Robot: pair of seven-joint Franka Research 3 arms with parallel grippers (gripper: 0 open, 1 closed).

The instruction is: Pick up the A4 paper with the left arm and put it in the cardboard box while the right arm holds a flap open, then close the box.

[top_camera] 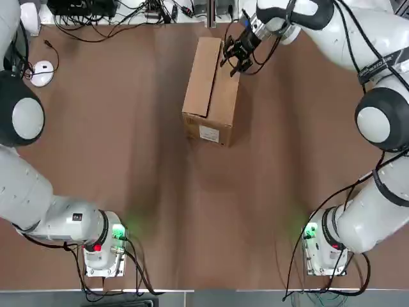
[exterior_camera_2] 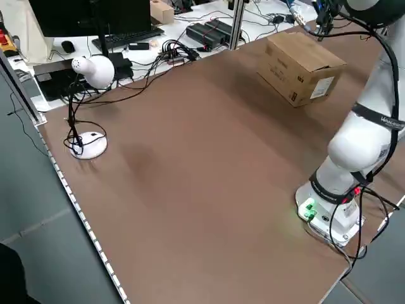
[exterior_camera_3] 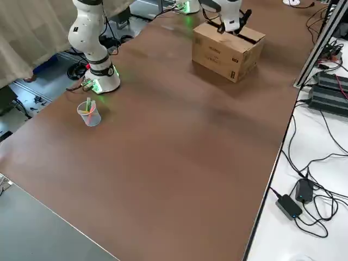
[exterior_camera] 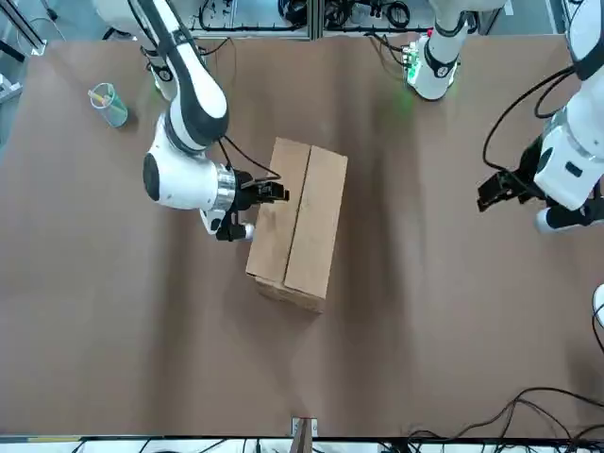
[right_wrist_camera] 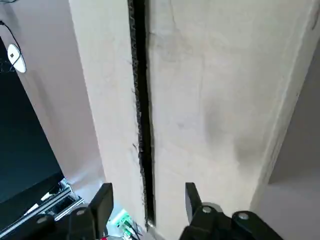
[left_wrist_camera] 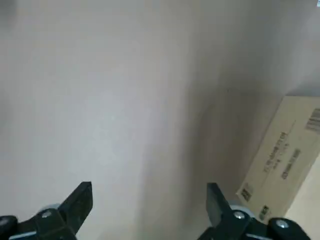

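Two black jaws of my right gripper (right_wrist_camera: 149, 189) stand well apart with nothing between them, above the cardboard box (top_camera: 223, 102) toward its far right side. Seen from overhead, the seam between the top flaps (exterior_camera: 317, 222) lies just left of that gripper and follows the box's long axis, which runs away from me, leaning slightly right at the far end. My right arm (top_camera: 383, 102) is clearly nearer; I judge that pressing the flaps flat turns on lining up with that seam. Farther out, left of the box, my left gripper (left_wrist_camera: 149, 190) is also wide and empty. Counting: two arms, two grippers, one box, two top flaps, one white label (top_camera: 209, 133), and no A4 paper that I can see.
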